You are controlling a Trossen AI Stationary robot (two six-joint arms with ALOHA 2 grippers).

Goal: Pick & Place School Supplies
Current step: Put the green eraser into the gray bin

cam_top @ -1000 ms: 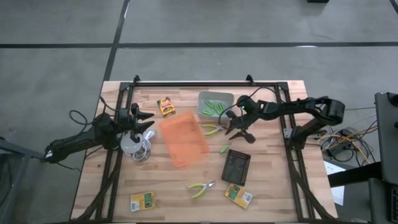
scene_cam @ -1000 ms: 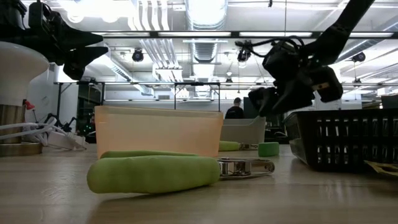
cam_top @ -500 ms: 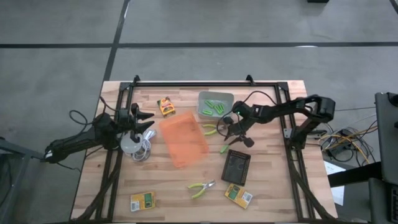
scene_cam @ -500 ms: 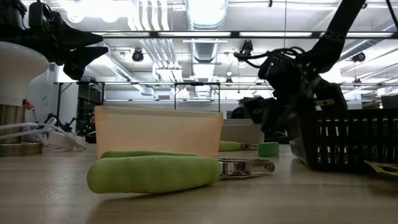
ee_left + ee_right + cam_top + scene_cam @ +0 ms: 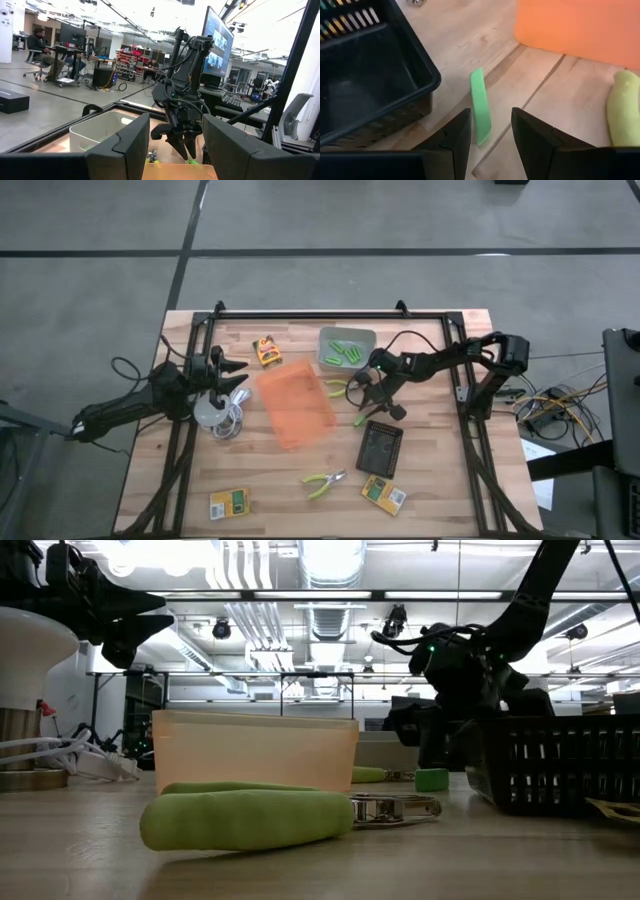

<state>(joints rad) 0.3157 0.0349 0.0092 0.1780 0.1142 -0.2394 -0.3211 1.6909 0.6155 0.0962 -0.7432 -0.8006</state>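
- Over the middle of the table, the right hand hangs low above a loose lime-green marker stick, its fingers parted on either side of the stick and gripping nothing.
- Judged from that pose, the step in hand is the approach to pick this stick, which lies flat on the wood between the black basket and the orange bin.
- The next move appears to call for a short drop onto the stick, a closing across its narrow width, then a lift and a carry to a container. The grey bin, which already holds similar green sticks, looks the likely goal.
- The stick lies close to the basket wall, so the fingers need to stay clear of that wall.
- Beside the white round thing with coiled cable, the left hand waits with fingers partly open and empty.
- Counted in the high view: 2 green-handled pliers, 1 just beside the orange bin and 1 near the front edge.
- 3 printed boxes: 1 at the back, 1 at the front left, 1 in front of the basket.
- 1 loose stick on the table; those inside the grey bin are too small to count surely.
- 3 containers: orange, grey, black.
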